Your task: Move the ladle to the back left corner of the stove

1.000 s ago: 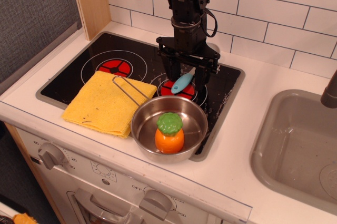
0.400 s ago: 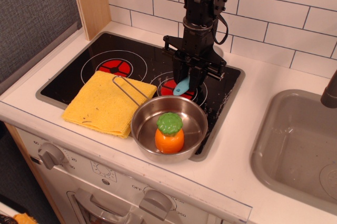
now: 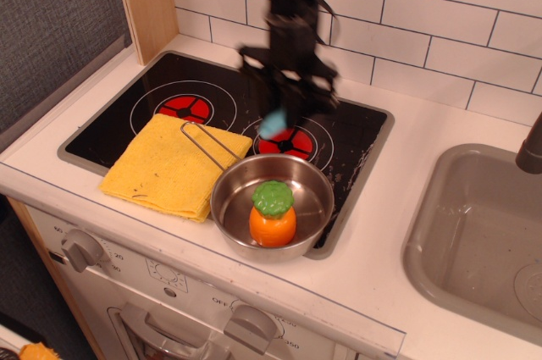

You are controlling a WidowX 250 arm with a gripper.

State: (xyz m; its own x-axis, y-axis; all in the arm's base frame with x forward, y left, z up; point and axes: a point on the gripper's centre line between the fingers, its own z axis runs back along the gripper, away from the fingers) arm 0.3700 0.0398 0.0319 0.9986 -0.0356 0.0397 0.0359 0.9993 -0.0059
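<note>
- I've swung the arm leftward: a moment ago the pincer (image 3: 284,106) stood over the right burner, and now it sits slightly left of that spot, still above that burner. The whole arm is motion-blurred, so I judge it is travelling fast.
- The ladle (image 3: 273,125) has come along. Only its light blue handle shows, hanging just below the pincer; before it pointed down over the red of the right burner, and now it is at that burner's left edge, still over the glass. The bowl is hidden in the blur.
- I take the pincer to be clamped on the ladle, since it rides with the arm; the jaws themselves are too smeared to read.
- The stove (image 3: 365,131) has its back left corner bare, beyond the left burner. The yellow cloth (image 3: 174,165) and the steel pan (image 3: 273,206) with the toy vegetable (image 3: 272,213) have not shifted.
- So the carry is under way; most of the leftward and backward travel remains, then the release.
</note>
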